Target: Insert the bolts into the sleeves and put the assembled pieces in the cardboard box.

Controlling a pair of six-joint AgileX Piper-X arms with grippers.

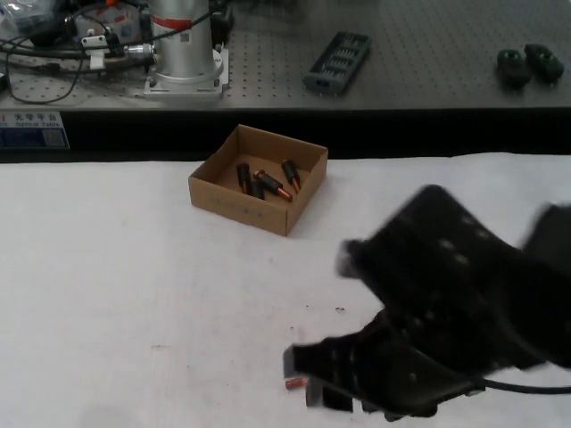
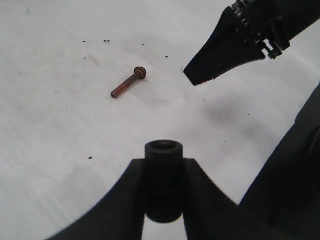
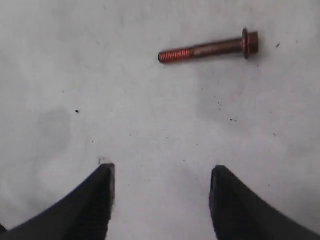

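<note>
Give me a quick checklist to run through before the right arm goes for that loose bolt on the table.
1. Left gripper shut on the black sleeve: ok.
2. Sleeve's open end clear of the fingers and unblocked: ok.
3. Right gripper open: ok.
4. Bolt lying flat and free on the white bench, with nothing touching it: ok.
5. Bolt between the right gripper's fingers: not ok, it lies ahead of the tips.
6. Cardboard box has room beside its assembled pieces: ok.
</note>
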